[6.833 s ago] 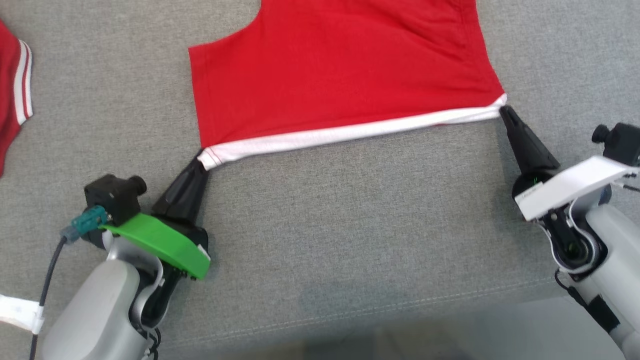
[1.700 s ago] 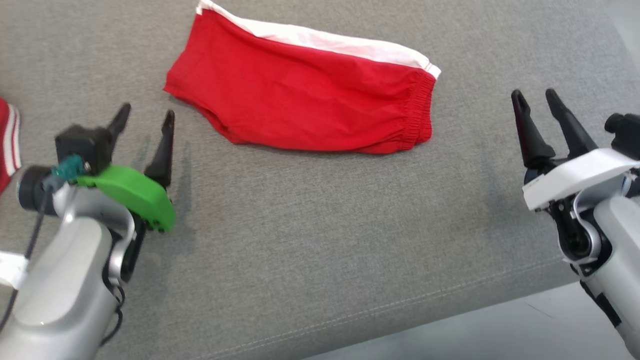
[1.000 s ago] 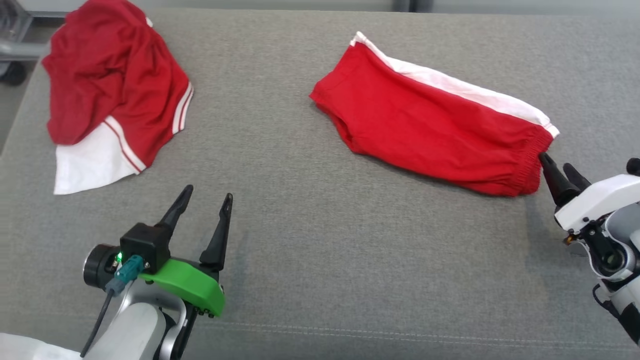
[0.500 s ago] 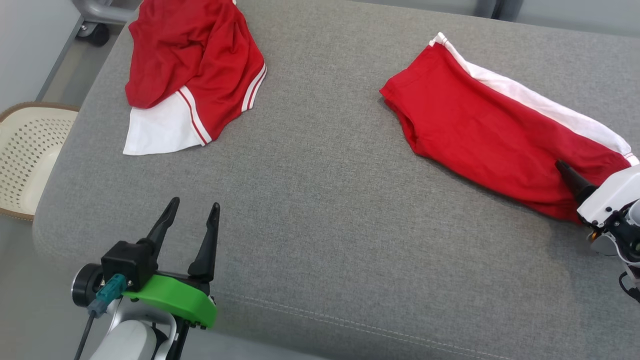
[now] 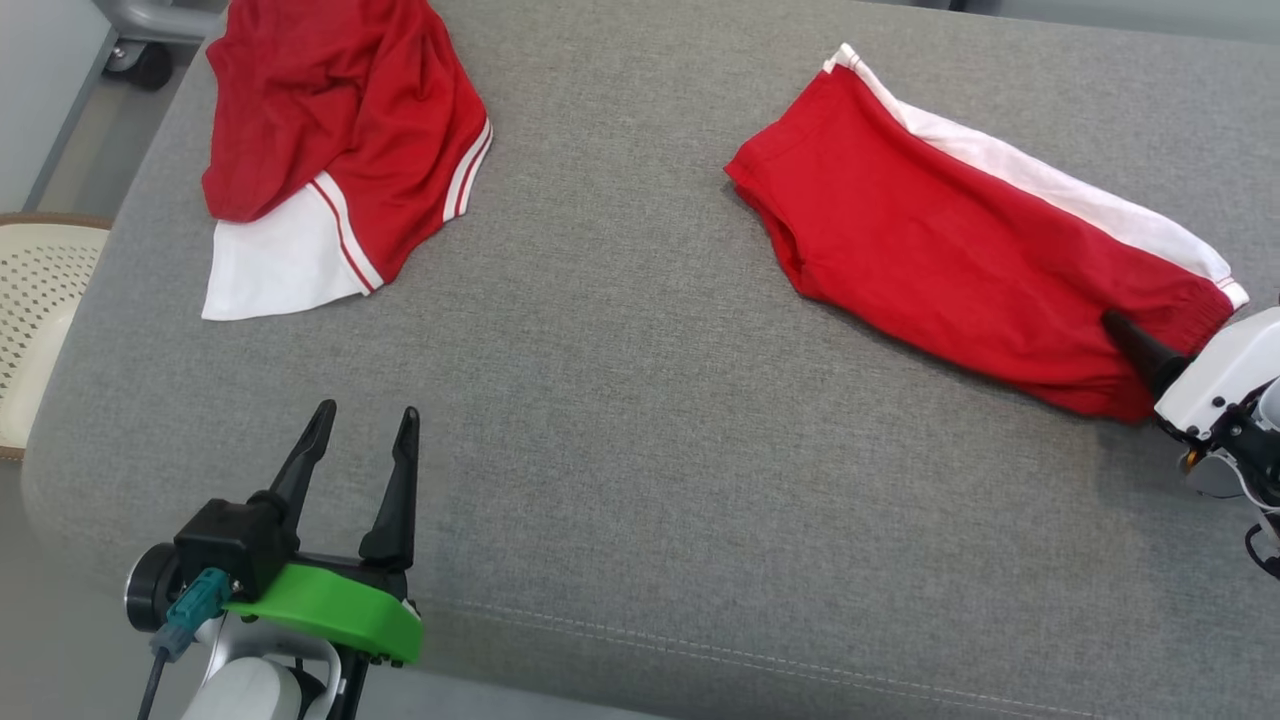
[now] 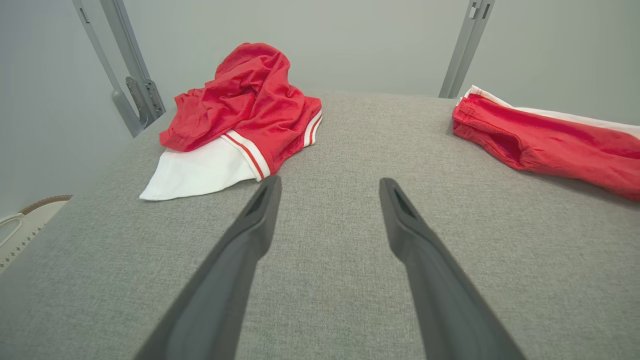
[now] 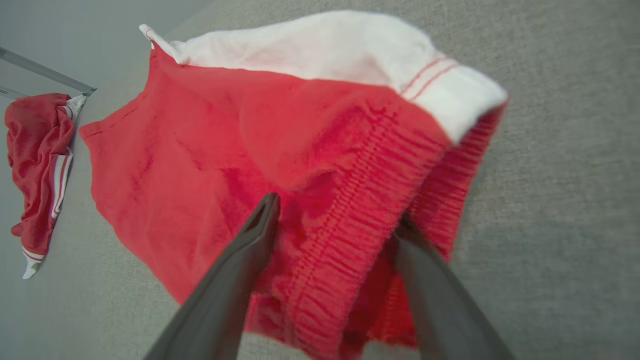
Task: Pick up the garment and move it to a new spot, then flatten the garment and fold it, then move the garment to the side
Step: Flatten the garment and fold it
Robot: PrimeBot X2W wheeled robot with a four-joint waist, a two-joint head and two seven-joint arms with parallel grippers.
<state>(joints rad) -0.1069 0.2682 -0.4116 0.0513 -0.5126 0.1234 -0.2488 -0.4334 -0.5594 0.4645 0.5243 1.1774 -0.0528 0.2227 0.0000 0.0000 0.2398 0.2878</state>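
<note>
One red garment (image 5: 960, 250) on grey cushion (image 5: 640, 480), right claw (image 7: 337, 210) wide astride waistband (image 7: 380, 165)

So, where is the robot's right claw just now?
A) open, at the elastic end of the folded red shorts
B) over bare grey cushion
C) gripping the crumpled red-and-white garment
A: the right gripper has its open fingers either side of the waistband of the folded red shorts.

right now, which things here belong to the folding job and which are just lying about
In the job: folded red shorts; right gripper, fingers open around their waistband end.
Lying about: crumpled red-and-white garment; pale perforated basket off the left edge; left gripper, open, holding nothing.
</note>
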